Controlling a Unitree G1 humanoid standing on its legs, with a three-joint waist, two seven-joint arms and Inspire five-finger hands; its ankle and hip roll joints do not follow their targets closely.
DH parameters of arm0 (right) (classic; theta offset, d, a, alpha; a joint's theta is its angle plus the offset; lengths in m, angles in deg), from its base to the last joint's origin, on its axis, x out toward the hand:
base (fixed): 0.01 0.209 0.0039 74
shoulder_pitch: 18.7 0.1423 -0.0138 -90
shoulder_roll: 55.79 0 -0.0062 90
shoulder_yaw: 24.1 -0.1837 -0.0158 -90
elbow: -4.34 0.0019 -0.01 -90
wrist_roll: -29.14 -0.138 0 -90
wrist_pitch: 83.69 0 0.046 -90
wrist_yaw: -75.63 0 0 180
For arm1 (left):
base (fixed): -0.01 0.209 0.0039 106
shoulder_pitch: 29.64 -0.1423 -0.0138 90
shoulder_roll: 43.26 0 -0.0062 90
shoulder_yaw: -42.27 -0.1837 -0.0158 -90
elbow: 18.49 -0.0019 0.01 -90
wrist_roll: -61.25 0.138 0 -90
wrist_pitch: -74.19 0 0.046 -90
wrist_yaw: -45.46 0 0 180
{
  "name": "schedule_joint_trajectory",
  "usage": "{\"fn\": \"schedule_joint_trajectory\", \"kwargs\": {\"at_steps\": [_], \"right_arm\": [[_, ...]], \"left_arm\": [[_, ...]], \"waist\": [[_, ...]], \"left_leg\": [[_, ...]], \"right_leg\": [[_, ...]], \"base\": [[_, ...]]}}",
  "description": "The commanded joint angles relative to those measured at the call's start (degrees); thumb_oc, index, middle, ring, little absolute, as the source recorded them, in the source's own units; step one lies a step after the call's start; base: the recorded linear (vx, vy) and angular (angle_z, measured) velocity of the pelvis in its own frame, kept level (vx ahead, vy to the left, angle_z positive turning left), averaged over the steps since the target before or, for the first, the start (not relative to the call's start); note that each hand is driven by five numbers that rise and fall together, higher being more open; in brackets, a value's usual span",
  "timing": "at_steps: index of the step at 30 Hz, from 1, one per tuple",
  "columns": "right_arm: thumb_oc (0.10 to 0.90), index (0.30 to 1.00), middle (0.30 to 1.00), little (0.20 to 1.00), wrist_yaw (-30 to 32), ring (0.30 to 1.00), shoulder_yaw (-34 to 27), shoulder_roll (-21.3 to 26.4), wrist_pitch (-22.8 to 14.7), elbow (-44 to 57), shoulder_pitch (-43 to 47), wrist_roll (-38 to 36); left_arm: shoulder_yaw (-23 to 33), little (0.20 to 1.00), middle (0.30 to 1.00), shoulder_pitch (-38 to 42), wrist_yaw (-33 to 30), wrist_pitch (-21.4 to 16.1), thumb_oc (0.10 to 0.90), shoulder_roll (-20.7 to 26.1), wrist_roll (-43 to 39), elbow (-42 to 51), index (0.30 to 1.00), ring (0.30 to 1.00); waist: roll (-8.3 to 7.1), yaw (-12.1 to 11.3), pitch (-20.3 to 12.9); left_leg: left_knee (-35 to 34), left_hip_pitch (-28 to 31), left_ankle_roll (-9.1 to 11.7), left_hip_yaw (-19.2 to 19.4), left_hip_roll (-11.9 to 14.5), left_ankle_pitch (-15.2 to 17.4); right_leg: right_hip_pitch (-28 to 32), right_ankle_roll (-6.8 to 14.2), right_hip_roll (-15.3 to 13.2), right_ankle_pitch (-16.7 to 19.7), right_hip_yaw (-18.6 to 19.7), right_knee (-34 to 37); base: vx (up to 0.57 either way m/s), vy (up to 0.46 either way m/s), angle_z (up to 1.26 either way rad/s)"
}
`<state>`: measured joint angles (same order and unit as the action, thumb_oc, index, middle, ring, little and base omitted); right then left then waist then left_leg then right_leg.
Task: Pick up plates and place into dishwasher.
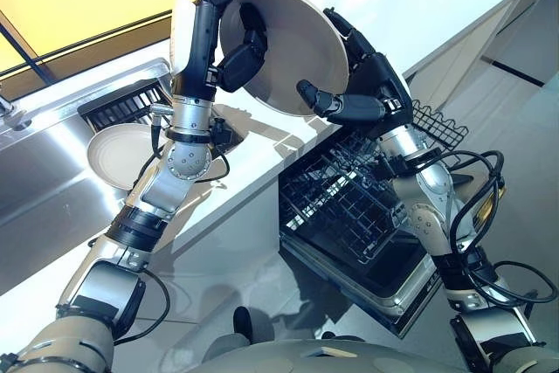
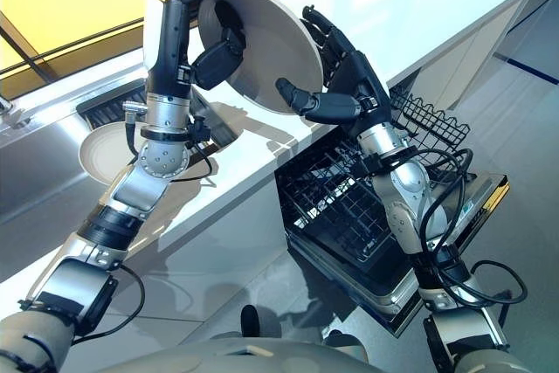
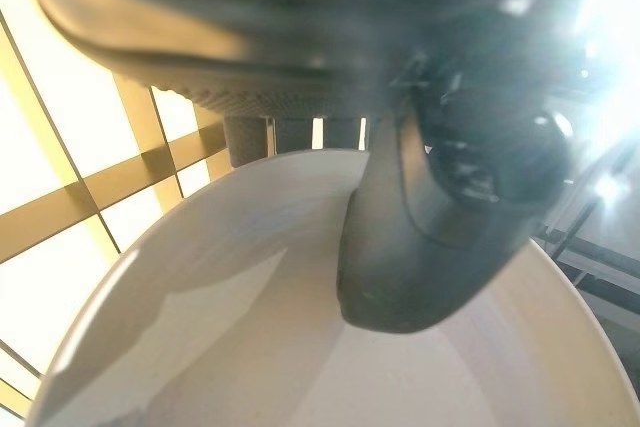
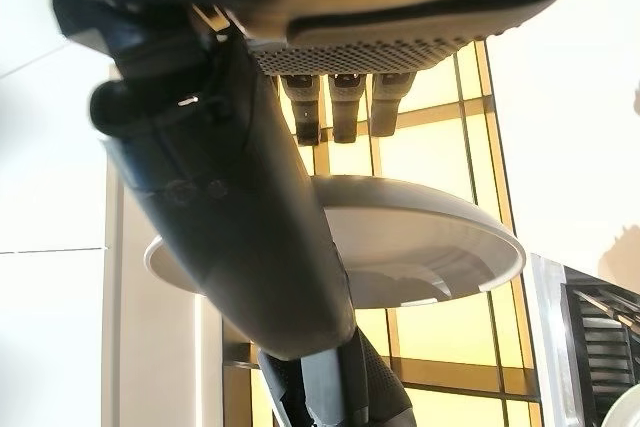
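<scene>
in the left eye view we see the plate (image 1: pixel 293 45) held up in the upper centre of the frame, tilted on edge, above the bench (image 1: pixel 419 6). the left robot hand (image 1: pixel 240 54) pinches its rim, thumb on the inner face, fingers curled over the top edge. the right robot hand (image 1: pixel 362 85) stands at the opposite rim, thumb reaching across the plate's lower edge, fingers behind. we judge this a handover: the rack (image 1: pixel 349 194) lies at centre right, on the right arm's side. a second plate (image 1: pixel 118 155) lies in the sink (image 1: pixel 52 172) at left.

the right eye view gives the same scene, and shows the right fingers (image 2: pixel 327 37) spread behind the plate more plainly.

the left wrist view shows what the eyes cannot: the left thumb (image 3: pixel 420 237) pressed flat on the plate's pale inside.

the right wrist view shows the plate's rim and inner face, with the thumb (image 4: pixel 260 227) crossing in front and the fingers (image 4: pixel 345 102) straight behind. we cannot tell whether they touch it, so we judge the right grip not yet closed.
</scene>
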<state>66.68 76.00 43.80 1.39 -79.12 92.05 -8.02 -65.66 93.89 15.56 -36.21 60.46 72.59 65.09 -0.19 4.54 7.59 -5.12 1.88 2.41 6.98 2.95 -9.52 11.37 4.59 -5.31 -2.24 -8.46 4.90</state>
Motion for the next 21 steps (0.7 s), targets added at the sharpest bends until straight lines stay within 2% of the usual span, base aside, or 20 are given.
{"fn": "schedule_joint_trajectory", "kwargs": {"at_steps": [1, 14, 15, 16, 17, 21], "right_arm": [[0.100, 0.300, 0.300, 0.200, 0.10, 0.300, -1.08, -2.23, -3.51, 0.15, 8.65, -1.59], [0.100, 0.300, 0.300, 0.200, -0.15, 0.300, -1.89, -1.15, -3.10, -1.49, 7.85, -1.18], [0.100, 0.300, 0.300, 0.200, -0.02, 0.300, -2.08, -0.99, -3.26, -1.64, 7.68, -1.30], [0.100, 0.300, 0.300, 0.200, -0.04, 0.300, -2.13, -0.96, -3.28, -1.67, 7.63, -1.38], [0.100, 0.300, 0.300, 0.200, -0.06, 0.300, -2.25, -0.88, -3.32, -1.73, 7.52, -1.45], [0.100, 0.300, 0.300, 0.200, 0.30, 0.300, -2.59, -1.01, -3.72, -2.06, 7.27, -0.37]], "left_arm": [[-0.15, 0.200, 0.300, 6.43, -1.43, -5.06, 0.100, -1.38, -0.07, -0.01, 0.300, 0.300], [0.85, 0.200, 0.300, 6.25, 0.37, -4.07, 0.100, 1.15, -0.56, 1.32, 0.300, 0.300], [1.00, 0.378, 0.453, 6.33, 0.67, -3.99, 0.278, 1.45, -1.05, 1.33, 0.453, 0.453], [1.03, 0.466, 0.528, 6.33, 0.73, -3.99, 0.366, 1.52, -1.16, 1.36, 0.528, 0.528], [1.12, 0.900, 0.900, 6.33, 1.10, -4.08, 0.800, 1.64, -1.60, 1.46, 0.900, 0.900], [1.95, 0.900, 0.900, 5.86, 3.23, -2.60, 0.800, 1.79, -2.72, 2.55, 0.900, 0.900]], "waist": [[-1.51, -0.62, -5.03], [-1.31, -0.80, -5.03], [-1.27, -0.82, -5.05], [-1.27, -0.83, -5.06], [-1.28, -0.87, -5.09], [-1.22, -1.08, -5.05]], "left_leg": [[0.12, 5.64, -0.57, -0.55, -3.37, 9.89], [0.12, 5.63, -0.55, -0.71, -3.34, 9.87], [0.12, 5.61, -0.55, -0.74, -3.35, 9.87], [0.12, 5.61, -0.56, -0.76, -3.36, 9.87], [0.12, 5.61, -0.56, -0.80, -3.38, 9.87], [0.12, 5.52, -0.56, -1.10, -3.42, 9.91]], "right_leg": [[-4.14, 1.01, 1.02, 5.18, -1.47, -0.06], [-4.06, 1.14, 0.87, 5.28, -1.67, 0.04], [-4.03, 1.14, 0.86, 5.27, -1.71, 0.04], [-4.01, 1.14, 0.85, 5.26, -1.73, 0.05], [-3.96, 1.14, 0.83, 5.27, -1.78, 0.06], [-3.98, 1.21, 0.72, 5.29, -1.99, 0.04]], "base": [[0.00, 0.000, 0.00], [0.00, 0.000, 0.00], [0.00, 0.000, 0.00], [0.00, 0.000, 0.00], [0.00, 0.000, 0.00], [0.00, 0.000, 0.00]]}}
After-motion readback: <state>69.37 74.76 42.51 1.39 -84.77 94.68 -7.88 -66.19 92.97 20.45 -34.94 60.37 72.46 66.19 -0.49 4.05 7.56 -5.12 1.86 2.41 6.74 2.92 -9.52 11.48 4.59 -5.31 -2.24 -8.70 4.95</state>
